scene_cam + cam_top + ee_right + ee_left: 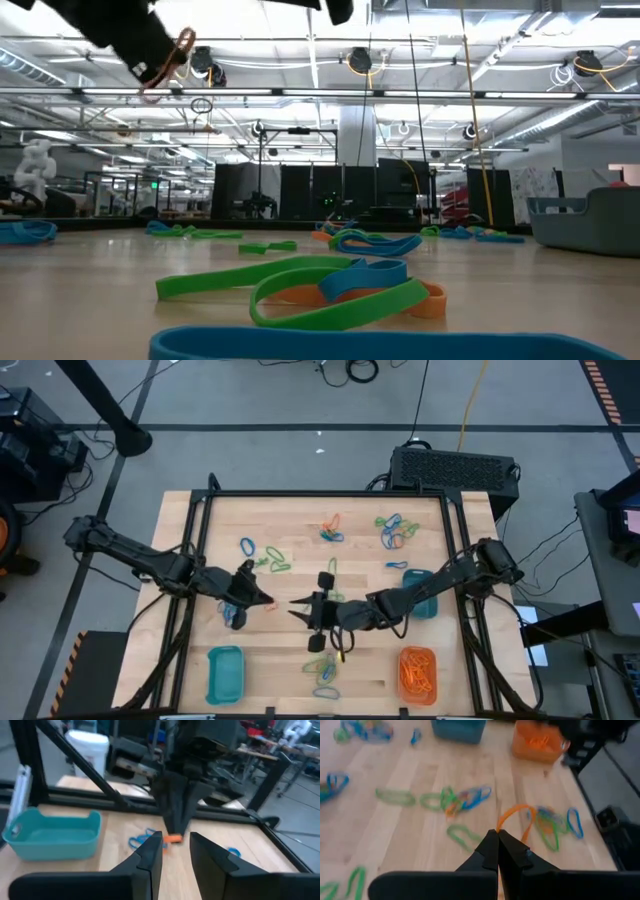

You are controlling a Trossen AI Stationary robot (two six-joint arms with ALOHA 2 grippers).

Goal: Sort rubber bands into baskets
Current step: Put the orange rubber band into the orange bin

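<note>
My left gripper is above the table's middle, shut on one orange rubber band. It also shows at the top left of the low view with the band. My right gripper is open and empty. It faces the left gripper from the right, and its fingers stand just short of the band. Loose orange, green and blue bands lie scattered on the wood. One teal basket sits near left, an orange basket near right, and a second teal basket under the right arm. My left gripper pinches the orange band between its two shut fingertips at one end of the loop. The fingers slant down toward the table's right side. The rest of the loop stands out past the fingertips, slack and clear of the table.
Band clusters lie at the far middle, far right and near middle. The orange basket holds several orange bands. A black frame runs round the tabletop, and a black box stands behind the far edge.
</note>
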